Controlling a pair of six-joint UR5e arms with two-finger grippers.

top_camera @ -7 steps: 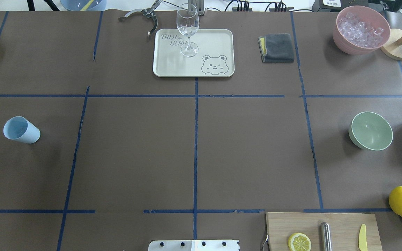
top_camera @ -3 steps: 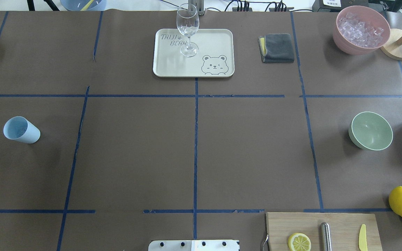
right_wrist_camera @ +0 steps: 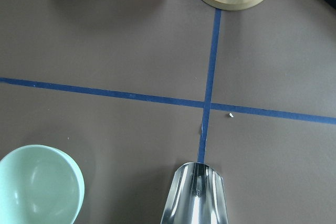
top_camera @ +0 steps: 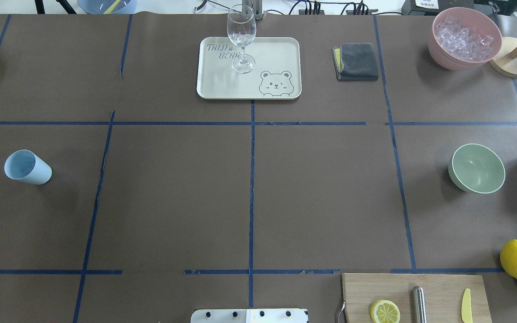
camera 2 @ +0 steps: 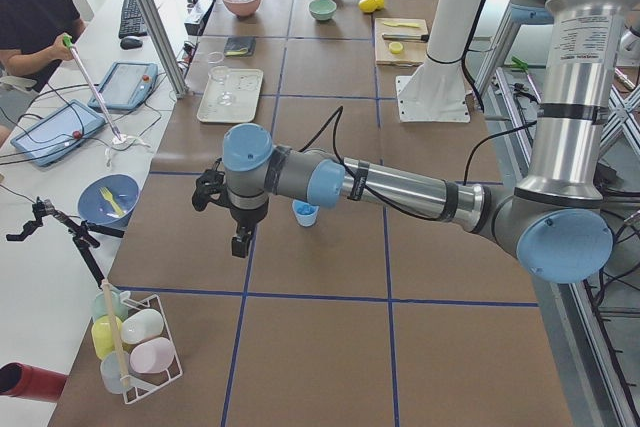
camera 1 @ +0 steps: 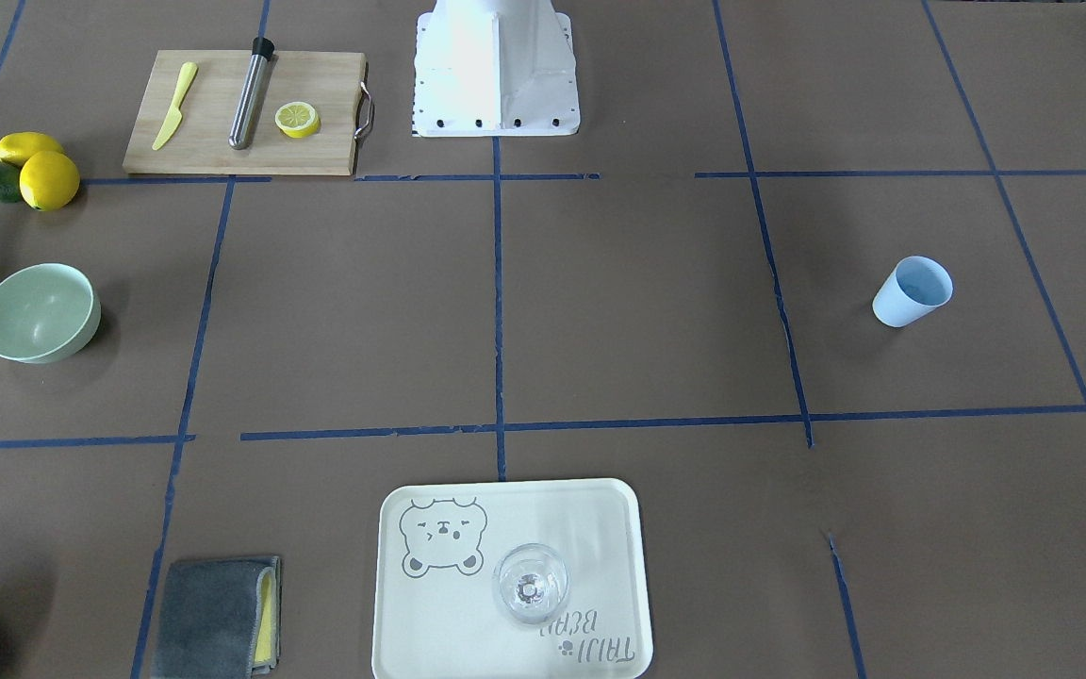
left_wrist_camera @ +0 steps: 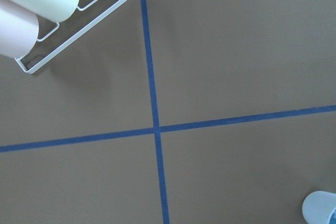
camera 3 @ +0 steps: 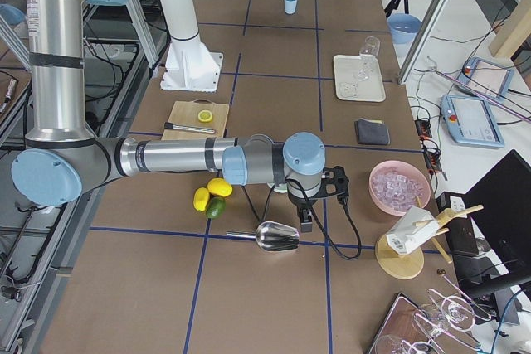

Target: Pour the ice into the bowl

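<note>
Left gripper (camera 2: pixel 241 244) hangs near the tabletop's left edge, right gripper (camera 3: pixel 305 223) near its right edge, can't tell if either's spread; bowl (top_camera: pixel 478 168) sits by the right edge; metal tongs at the far edge are gone now.

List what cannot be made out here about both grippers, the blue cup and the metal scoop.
Left gripper: shows only in the exterior left view; open or shut cannot be told.
Right gripper: likewise, only in the exterior right view.
Light blue cup: its contents are too small to tell in the overhead view.
Metal scoop: the right wrist view's lower edge cuts off its handle.
</note>
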